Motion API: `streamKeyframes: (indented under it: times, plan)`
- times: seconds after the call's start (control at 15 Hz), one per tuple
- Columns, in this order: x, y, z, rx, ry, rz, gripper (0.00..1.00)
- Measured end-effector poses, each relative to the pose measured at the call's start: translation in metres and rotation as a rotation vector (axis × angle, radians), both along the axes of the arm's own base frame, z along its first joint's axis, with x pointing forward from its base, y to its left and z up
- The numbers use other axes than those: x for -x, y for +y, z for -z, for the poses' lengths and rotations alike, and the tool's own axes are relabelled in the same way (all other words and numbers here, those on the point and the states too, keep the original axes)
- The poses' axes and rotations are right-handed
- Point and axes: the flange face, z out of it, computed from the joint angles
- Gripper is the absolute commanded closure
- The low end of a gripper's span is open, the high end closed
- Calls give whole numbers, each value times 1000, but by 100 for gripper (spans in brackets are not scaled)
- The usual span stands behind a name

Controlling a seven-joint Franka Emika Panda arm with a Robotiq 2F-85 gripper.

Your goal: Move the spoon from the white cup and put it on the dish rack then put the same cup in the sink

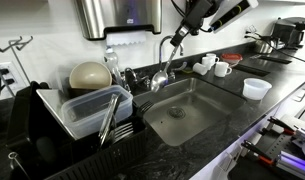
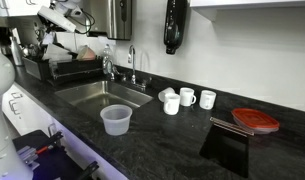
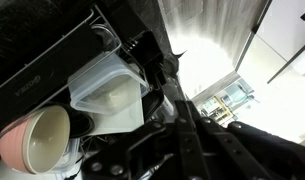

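Note:
My gripper (image 2: 60,38) hangs near the black dish rack (image 2: 37,68), high at the left end of the counter; it also shows in an exterior view (image 1: 182,35). In the wrist view its dark fingers (image 3: 167,108) lie close together, and I cannot make out a spoon between them. The spoon shows in an exterior view. Four small white cups (image 2: 172,102) are on the counter right of the sink (image 2: 92,92); they also show in an exterior view (image 1: 222,69). The steel sink (image 1: 197,125) is empty. The rack (image 1: 52,150) holds several items.
The rack holds a tan bowl (image 1: 89,76), a clear plastic container (image 1: 77,112) and long silver utensils (image 1: 110,122). A curved chrome faucet (image 1: 164,68) stands behind the sink. A handle-less tub (image 2: 116,119) sits near the counter's front edge. A red-lidded dish (image 2: 255,120) lies far right.

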Motion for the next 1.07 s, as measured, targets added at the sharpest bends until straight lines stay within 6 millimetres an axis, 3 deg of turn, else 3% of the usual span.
streamKeyframes:
  times: [0.53,1.07]
  plan:
    - [1,1,1,3,0,-2,99]
    - [7,29,0,-54,19,19,99]
